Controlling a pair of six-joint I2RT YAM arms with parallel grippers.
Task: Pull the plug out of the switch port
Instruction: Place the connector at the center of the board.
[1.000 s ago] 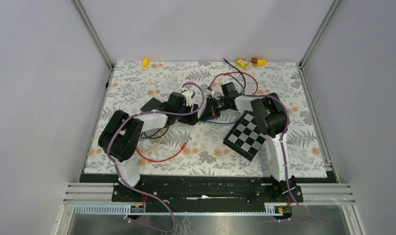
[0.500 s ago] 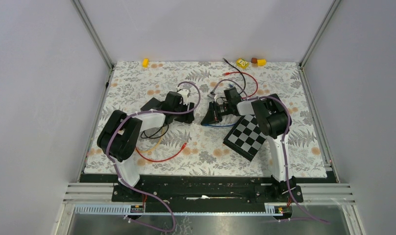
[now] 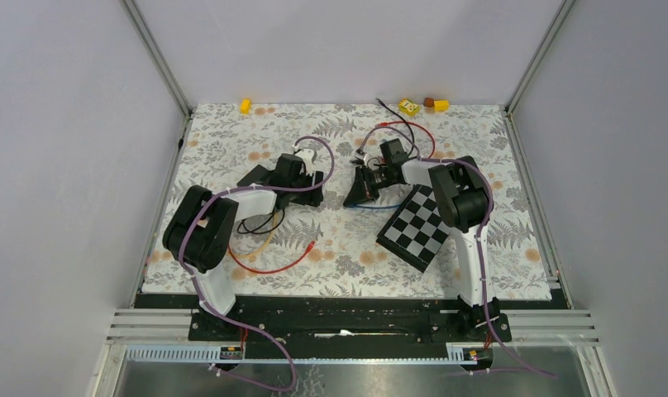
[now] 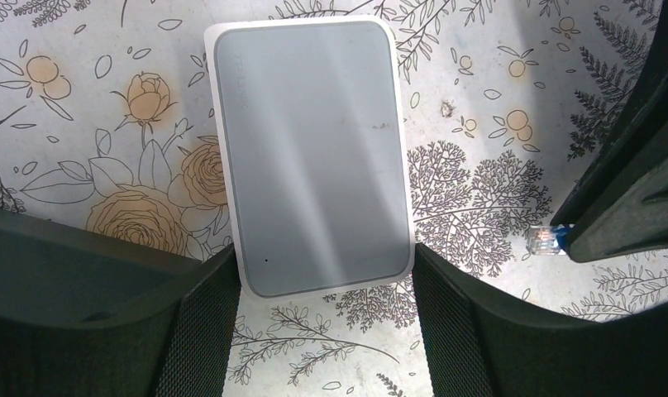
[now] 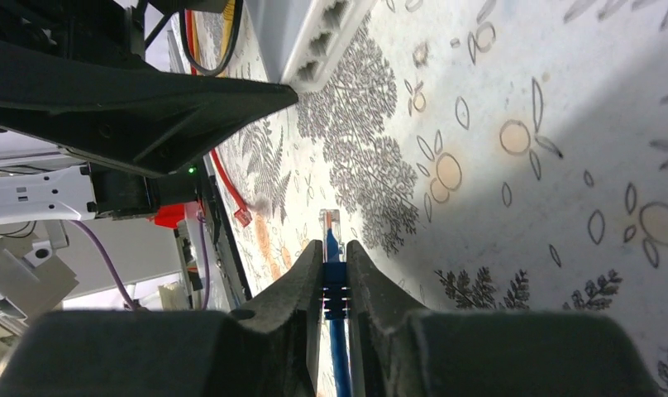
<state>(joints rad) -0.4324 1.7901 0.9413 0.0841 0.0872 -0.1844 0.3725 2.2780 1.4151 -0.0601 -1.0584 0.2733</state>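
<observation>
Item 1, right gripper (image 5: pixel 335 248): I read it as nearly closed, its two fingers pinching the plug (image 5: pixel 331 225) by the boot. The clear tip sticks out past the fingertips. The blue cable (image 5: pixel 339 347) runs back between the fingers.

Item 2, plug: out of the port and apart from the switch (image 5: pixel 314 37). The switch's row of open ports faces it across a stretch of bare floral table (image 5: pixel 512 99). In the left wrist view I see the clear tip just off the switch's right side, low over the table.

Item 3, left gripper (image 4: pixel 322 266): jaws spread wide and set against the two long sides of the switch at its near end, one finger (image 4: pixel 202 331) on each side. I take this as a hold on the white box, which lies flat.

Item 4, placement from above: both grippers sit near the middle of the table, in its far half, with the left one left of centre.

Item 5, checkerboard (image 3: pixel 413 227): lies flat and angled, toward the right edge, nearer to me than the right gripper.

Item 6, loose cables: a red cable (image 3: pixel 273 265) curves toward the near left corner, and a black cable (image 3: pixel 260 223) loops beside it.

Item 7, small yellow pieces (image 3: pixel 245 106): along the far edge, one left, others right of centre.
</observation>
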